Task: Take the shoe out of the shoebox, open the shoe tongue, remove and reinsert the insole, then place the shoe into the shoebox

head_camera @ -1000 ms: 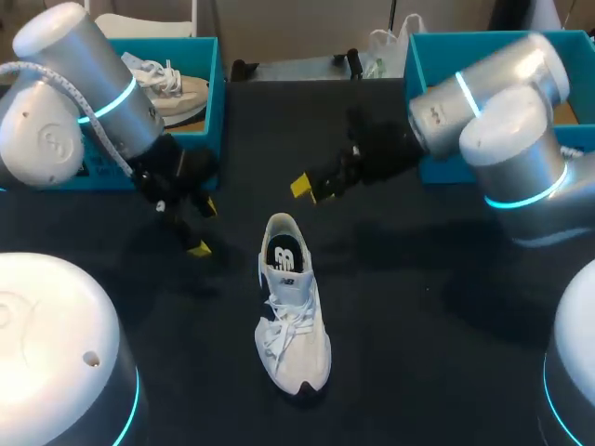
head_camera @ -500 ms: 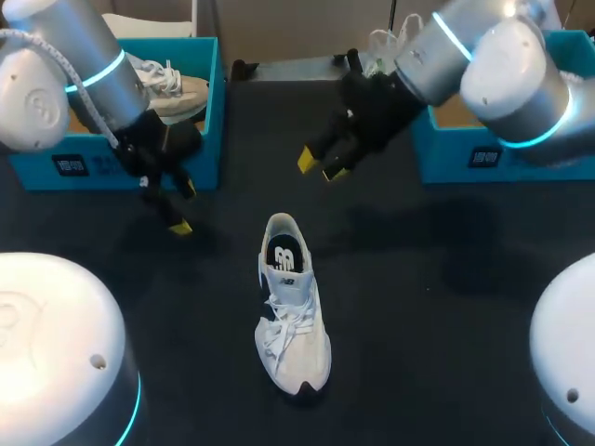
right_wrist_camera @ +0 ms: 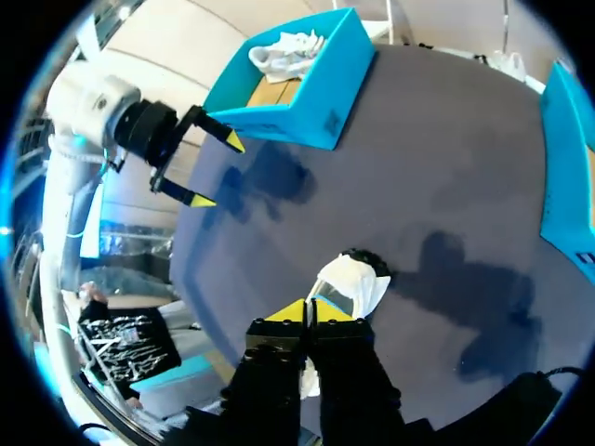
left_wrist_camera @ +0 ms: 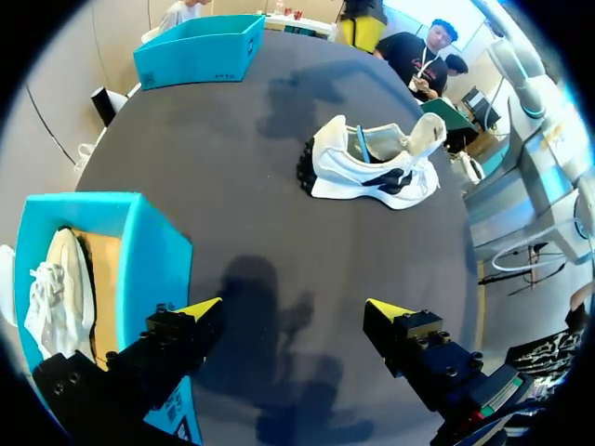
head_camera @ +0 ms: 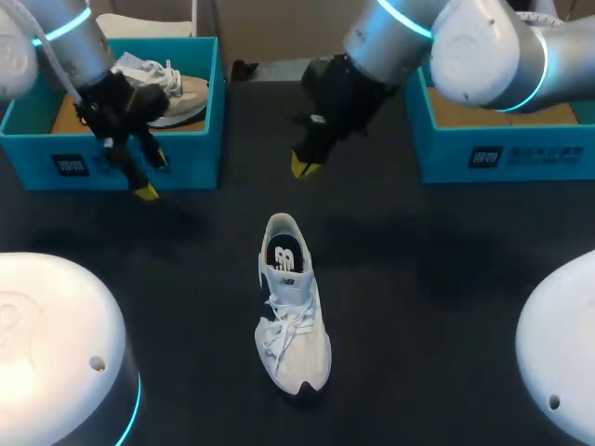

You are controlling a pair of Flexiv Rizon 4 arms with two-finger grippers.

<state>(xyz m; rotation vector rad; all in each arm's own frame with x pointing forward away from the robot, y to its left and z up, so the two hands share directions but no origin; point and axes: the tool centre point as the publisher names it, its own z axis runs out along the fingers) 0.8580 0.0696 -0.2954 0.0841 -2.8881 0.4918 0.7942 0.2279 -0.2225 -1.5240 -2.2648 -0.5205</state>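
Because the white shoe [head_camera: 290,307] stood loose in the middle of the table [head_camera: 446,279], toe towards six o'clock, trouble lay in the approach. The right gripper [right_wrist_camera: 307,311], pinched closed on nothing at its twelve o'clock, could tip it over. The left gripper [left_wrist_camera: 293,311], spread wide and empty at ten o'clock by the left shoebox [head_camera: 191,160], might snag its laces [head_camera: 282,336].

The shoe [head_camera: 293,325] is white, its lining dark (a white mark inside the heel), its toe edge black. The table [head_camera: 437,279] is black. The left shoebox [head_camera: 191,163] and right shoebox [head_camera: 539,158] are teal, brown within. The left gripper [head_camera: 152,175] and right gripper [head_camera: 300,165] are black, yellow-tipped.
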